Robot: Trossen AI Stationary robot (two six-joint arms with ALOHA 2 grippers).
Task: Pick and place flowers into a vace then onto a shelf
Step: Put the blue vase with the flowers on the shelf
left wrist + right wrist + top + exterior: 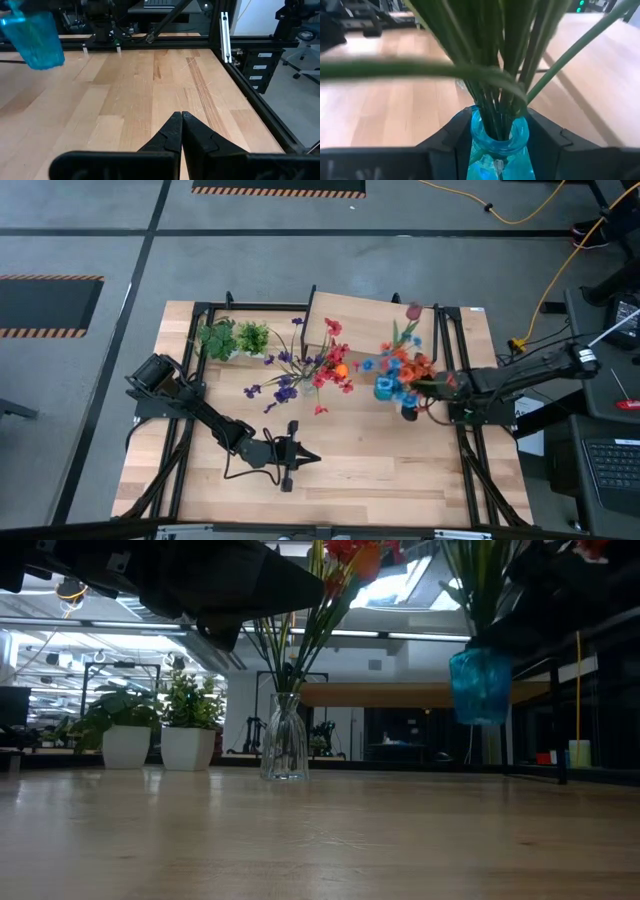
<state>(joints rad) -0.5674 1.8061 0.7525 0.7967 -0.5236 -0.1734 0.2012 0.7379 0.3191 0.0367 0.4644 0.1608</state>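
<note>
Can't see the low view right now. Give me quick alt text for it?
A blue vase of green stems hangs clear above the tabletop at right, held in the right hand. Farther back at centre, a clear glass vase with flowers stands on the table, two white potted plants at left.

Glossy blue glass vase (500, 150), clear glass vase (285, 740), matt light-wood table (380, 460).

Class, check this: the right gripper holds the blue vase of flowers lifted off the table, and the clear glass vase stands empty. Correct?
Not quite. The low view shows the clear glass vase holding flower stems, not empty. The right gripper does hold the blue vase lifted off the table.
</note>
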